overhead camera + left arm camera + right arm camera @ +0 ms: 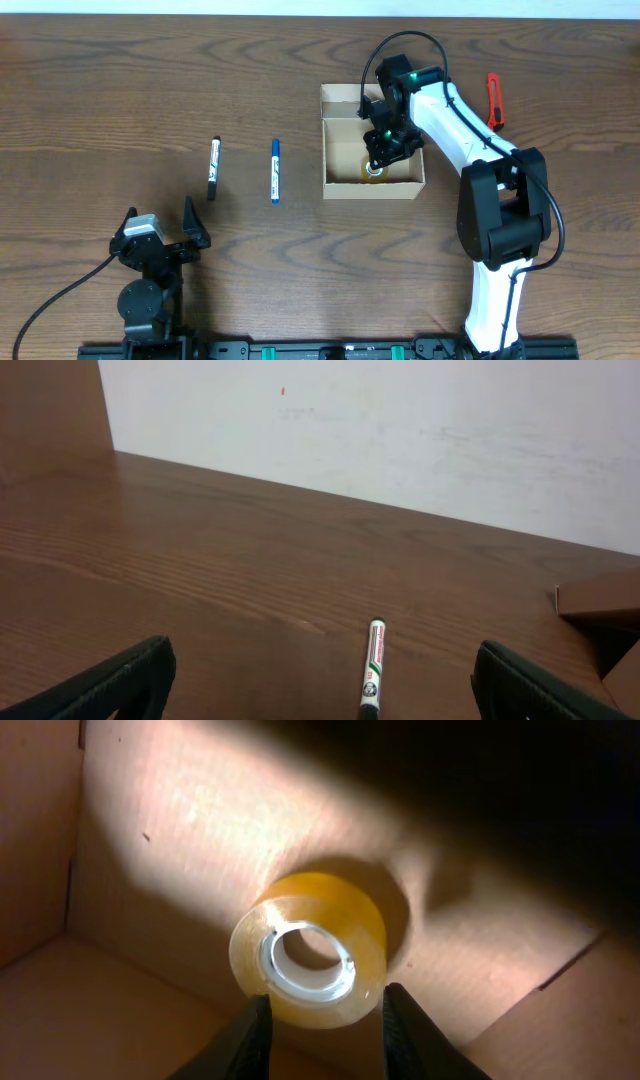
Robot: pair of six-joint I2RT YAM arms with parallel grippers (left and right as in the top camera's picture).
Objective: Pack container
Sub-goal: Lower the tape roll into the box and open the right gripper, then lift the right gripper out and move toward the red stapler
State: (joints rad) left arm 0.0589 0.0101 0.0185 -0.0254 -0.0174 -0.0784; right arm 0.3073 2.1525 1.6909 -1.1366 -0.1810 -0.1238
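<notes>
The container [372, 190] is a tan cardboard box with its flap lid [340, 100] open toward the far side. A yellow tape roll [374, 170] lies on the box floor. My right gripper [382, 152] reaches down into the box. In the right wrist view its fingers [325, 1020] are apart, with the tape roll [310, 948] just beyond the tips and not clamped. My left gripper [165, 240] is open and empty near the front left. A green-and-white marker [372, 665] lies ahead of its fingers [325, 685].
A black-capped marker [213, 167] and a blue marker [275, 170] lie side by side left of the box. A red object [494, 100] lies at the far right. A corner of the box [600, 600] shows at the right in the left wrist view.
</notes>
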